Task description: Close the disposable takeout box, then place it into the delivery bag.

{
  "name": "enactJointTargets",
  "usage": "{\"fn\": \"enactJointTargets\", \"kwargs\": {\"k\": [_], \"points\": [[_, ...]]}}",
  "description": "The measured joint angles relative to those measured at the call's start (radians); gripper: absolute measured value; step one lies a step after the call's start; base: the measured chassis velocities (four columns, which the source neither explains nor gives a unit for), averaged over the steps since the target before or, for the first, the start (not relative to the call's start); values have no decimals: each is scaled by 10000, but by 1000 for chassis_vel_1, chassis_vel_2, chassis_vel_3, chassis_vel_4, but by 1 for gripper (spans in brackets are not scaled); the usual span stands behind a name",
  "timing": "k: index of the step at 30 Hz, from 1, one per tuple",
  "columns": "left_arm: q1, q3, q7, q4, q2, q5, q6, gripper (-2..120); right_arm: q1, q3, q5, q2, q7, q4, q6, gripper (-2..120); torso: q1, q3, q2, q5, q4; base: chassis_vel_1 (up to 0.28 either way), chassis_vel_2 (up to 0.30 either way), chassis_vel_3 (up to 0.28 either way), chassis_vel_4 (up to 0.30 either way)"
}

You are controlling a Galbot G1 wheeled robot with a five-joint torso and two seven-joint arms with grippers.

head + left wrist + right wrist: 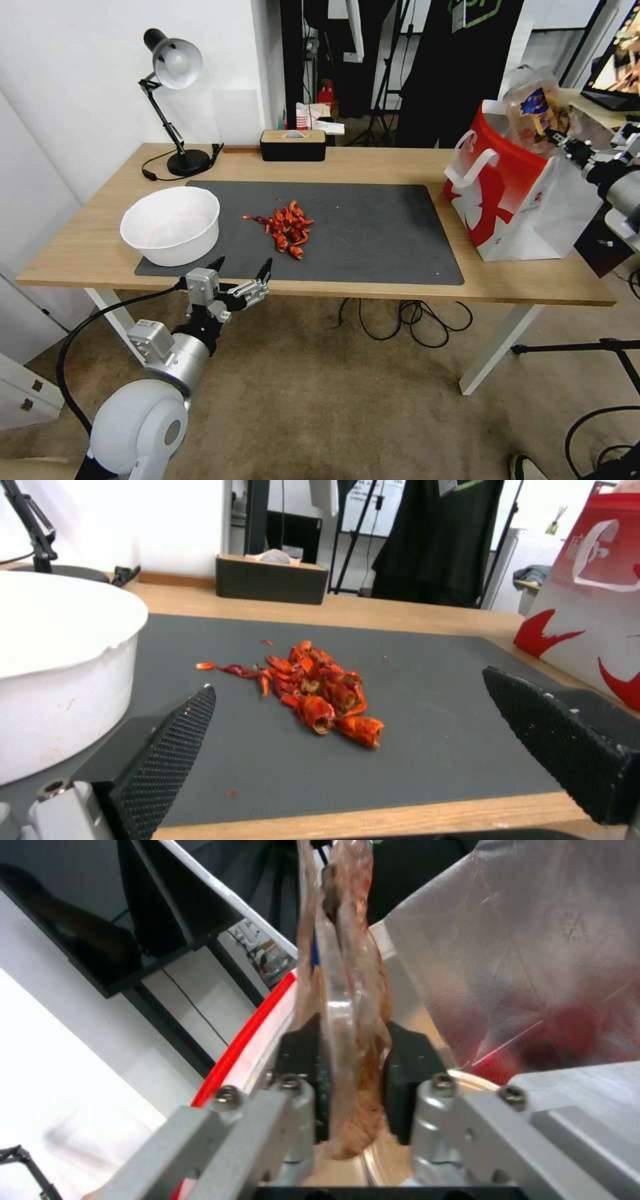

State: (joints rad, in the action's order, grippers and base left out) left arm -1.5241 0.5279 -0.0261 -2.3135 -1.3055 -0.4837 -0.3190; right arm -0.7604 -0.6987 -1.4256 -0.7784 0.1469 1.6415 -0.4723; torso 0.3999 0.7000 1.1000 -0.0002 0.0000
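My right hand (pixel 353 1080) is clamped on the closed takeout box, holding it upright over the delivery bag (pixel 513 200) at two o'clock on the bench (pixel 387 167). My left hand (pixel 243 270) hangs at seven o'clock, fingers apart.

One worktop (pixel 373 167) carries one dark mat (pixel 373 233). On the mat at the left stands one white bowl (pixel 171 225), and near its middle lies one heap of red crayfish shells (pixel 287 229). One desk lamp (pixel 173 100) stands at the far left and one tissue box (pixel 293 145) at the far middle. One delivery bag (pixel 517 200) stands at the right, with one takeout box above its mouth. Two grippers: the left gripper (pixel 243 268) and the right gripper (pixel 351 1065), each with two fingers.
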Motion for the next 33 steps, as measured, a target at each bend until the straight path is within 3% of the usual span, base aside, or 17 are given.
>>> {"fn": "enactJointTargets", "kwargs": {"k": [17, 19, 23, 33], "points": [[10, -12, 23, -94, 118, -58, 3, 100, -66, -336, -31, 96, -42, 510, -20, 81, 1, 0, 0, 3, 0, 0, 0, 0, 0], [-24, 4, 31, -102, 151, -61, 3, 100, -230, -563, 41, 164, -294, 887, 111, 92, 0, 0, 0, 2, 0, 0, 0, 0, 0], [-23, 26, 47, -102, 183, -68, 9, 100, -369, -730, 349, 292, -841, 1368, 609, 100, 0, 0, 0, 1, 0, 0, 0, 0, 0], [16, 78, 60, -115, 244, -69, 31, 100, -1074, -1033, 1759, 329, -2075, 2577, 2034, 100, 0, -1, 0, -1, 0, 0, 0, 0, 0]]}}
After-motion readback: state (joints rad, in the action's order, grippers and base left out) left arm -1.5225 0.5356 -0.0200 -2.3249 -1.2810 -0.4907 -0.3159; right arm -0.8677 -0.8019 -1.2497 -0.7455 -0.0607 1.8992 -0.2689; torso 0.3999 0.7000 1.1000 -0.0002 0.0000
